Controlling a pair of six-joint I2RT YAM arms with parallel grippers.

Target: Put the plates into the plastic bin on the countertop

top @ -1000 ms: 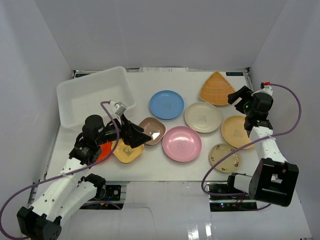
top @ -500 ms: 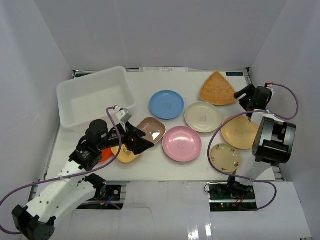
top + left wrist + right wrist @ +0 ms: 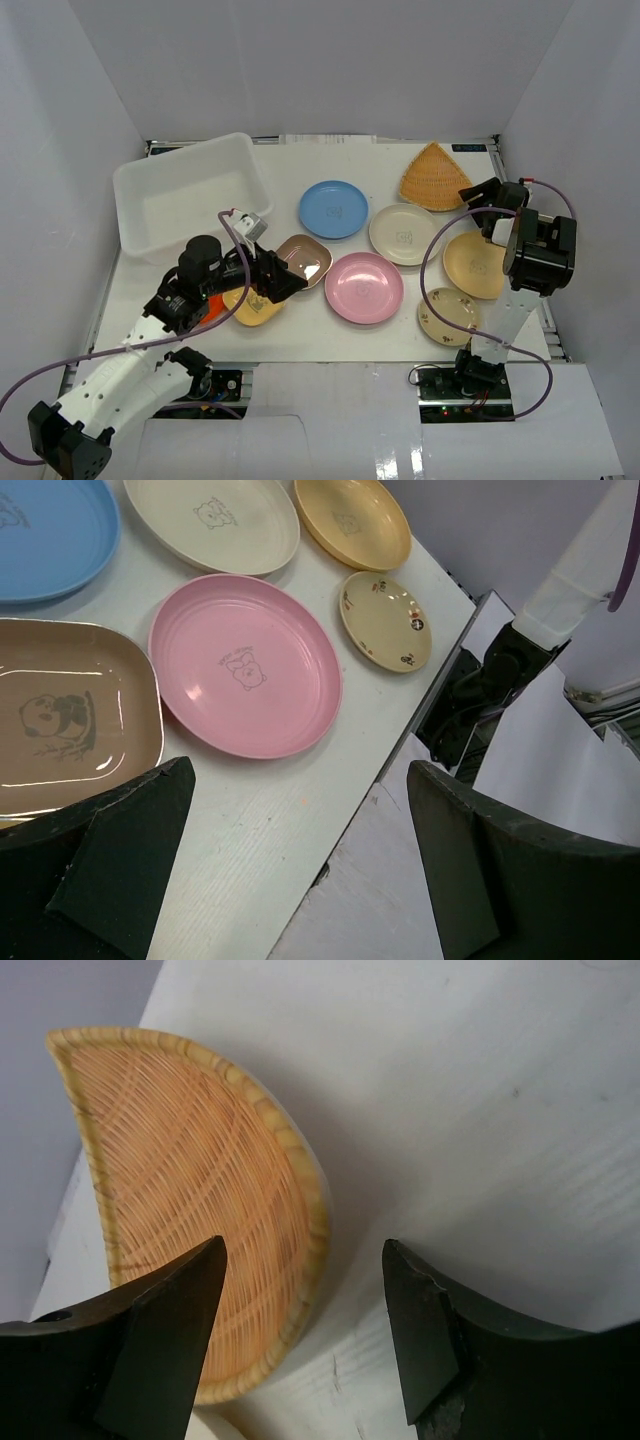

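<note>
Plates (image 3: 245, 665): all out on the bench (image 3: 350, 165), none inside the plastic bin (image 3: 185, 205) at the far left. Blue plate (image 3: 333, 209), cream plate (image 3: 406, 233), pink plate (image 3: 364, 287) and brown square plate (image 3: 305, 260) in the middle; round yellow plate (image 3: 475, 264) and small beige plate (image 3: 448, 315) towards the right. Left tool (image 3: 278, 282): hangs wide open and empty, high up, just beside the brown square plate, with a yellow square plate (image 3: 252, 308) partly under it and an orange plate (image 3: 208, 300) mostly hidden just left of that. Right tool (image 3: 300, 1330): stands open astride the curved rim of the woven fan-shaped plate (image 3: 190, 1160) at the far right, one pad (image 3: 160, 1340) over the weave, the other over bare bench; contact with the rim hard to tell
</note>
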